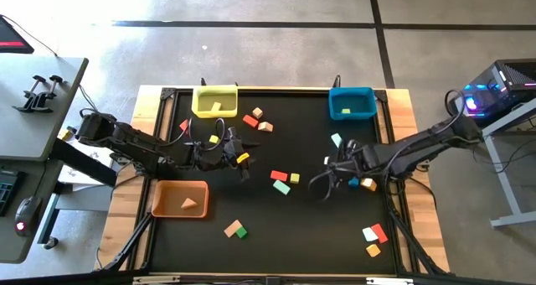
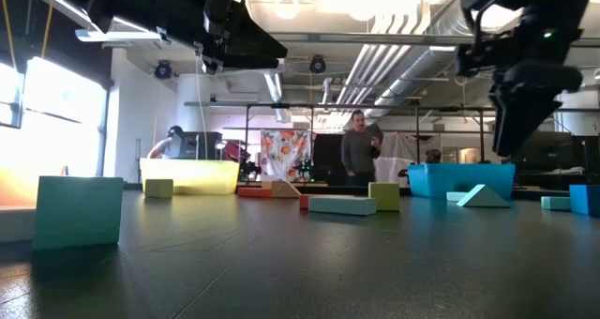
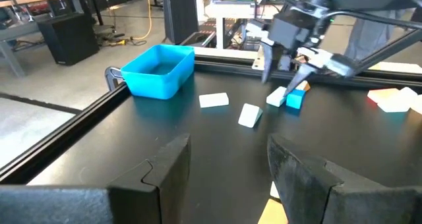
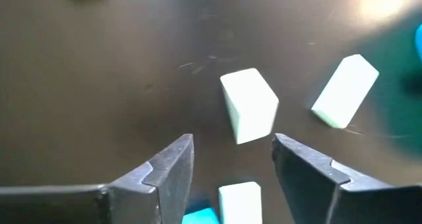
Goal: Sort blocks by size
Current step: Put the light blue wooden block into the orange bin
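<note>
Small blocks lie scattered on the black table: red (image 1: pixel 249 120), tan (image 1: pixel 257 112), mint (image 1: pixel 337 140), red (image 1: pixel 278 175), yellow-green (image 1: pixel 294 178), tan (image 1: pixel 232 228) and green (image 1: pixel 241 231). My left gripper (image 1: pixel 241 161) is open left of the table's middle, with a yellow block (image 3: pixel 273 207) low beside one finger. My right gripper (image 1: pixel 327 174) is open and points down right of the middle. It hangs over pale mint blocks (image 4: pixel 249 105) (image 4: pixel 239 201), next to a blue block (image 3: pixel 295 100). It also shows in the left wrist view (image 3: pixel 287 72). My left gripper's fingers (image 3: pixel 310 174) stand wide apart. The yellow block's corner (image 3: pixel 271 204) shows just beside one finger at the picture's edge. I cannot tell whether the finger touches it.
A yellow bin (image 1: pixel 215 101) and a blue bin (image 1: pixel 352 103) stand at the far edge. An orange bin (image 1: pixel 178 198) with an orange wedge stands near left. More blocks (image 1: pixel 374 235) lie at the near right. A person (image 2: pixel 358 150) stands beyond the table.
</note>
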Controlling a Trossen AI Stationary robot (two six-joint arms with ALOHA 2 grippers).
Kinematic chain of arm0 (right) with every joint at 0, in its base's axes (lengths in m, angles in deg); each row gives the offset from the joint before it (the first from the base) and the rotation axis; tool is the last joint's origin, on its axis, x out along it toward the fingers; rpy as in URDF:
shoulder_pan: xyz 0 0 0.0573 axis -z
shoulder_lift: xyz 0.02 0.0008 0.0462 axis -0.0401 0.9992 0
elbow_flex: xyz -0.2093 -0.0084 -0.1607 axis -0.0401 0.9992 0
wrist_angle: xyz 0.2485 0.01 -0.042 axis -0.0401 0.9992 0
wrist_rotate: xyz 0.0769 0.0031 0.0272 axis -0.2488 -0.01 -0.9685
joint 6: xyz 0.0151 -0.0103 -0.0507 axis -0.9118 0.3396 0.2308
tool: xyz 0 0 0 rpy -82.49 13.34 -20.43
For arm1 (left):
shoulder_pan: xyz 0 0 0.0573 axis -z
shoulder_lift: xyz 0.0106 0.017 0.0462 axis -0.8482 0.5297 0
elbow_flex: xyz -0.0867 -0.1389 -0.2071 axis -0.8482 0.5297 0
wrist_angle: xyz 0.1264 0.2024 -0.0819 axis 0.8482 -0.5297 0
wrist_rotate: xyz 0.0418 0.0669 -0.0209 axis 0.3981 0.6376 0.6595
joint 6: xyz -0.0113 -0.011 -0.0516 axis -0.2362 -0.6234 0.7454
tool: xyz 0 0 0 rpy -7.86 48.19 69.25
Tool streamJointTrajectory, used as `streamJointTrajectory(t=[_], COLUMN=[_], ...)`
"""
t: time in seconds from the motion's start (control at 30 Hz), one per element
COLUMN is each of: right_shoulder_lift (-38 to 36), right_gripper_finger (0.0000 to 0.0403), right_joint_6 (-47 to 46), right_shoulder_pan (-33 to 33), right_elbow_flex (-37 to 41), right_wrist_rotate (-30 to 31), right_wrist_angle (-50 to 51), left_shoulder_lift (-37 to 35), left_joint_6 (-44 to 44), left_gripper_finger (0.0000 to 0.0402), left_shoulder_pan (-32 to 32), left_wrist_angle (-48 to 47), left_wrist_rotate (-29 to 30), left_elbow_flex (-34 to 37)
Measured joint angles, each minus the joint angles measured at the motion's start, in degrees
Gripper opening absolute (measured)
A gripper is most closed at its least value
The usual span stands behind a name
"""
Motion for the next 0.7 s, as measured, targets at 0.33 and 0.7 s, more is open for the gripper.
streamJointTrajectory(t=[0.33,0.7], right_shoulder_lift=[0.02,0.02], right_gripper_finger=[0.0278,0.0277], right_joint_6=[10.68,18.85], right_shoulder_pan=[10.24,17.24], right_elbow_flex=[5.86,12.11], right_wrist_rotate=[-2.56,-7.78], right_wrist_angle=[-7.07,-17.07], left_shoulder_lift=[0.00,0.00], left_joint_6=[0.01,0.01], left_gripper_finger=[0.0188,0.0188], left_shoulder_pan=[0.00,-0.02], left_wrist_angle=[-0.28,-0.18], left_wrist_rotate=[0.00,0.00], left_elbow_flex=[0.00,0.00])
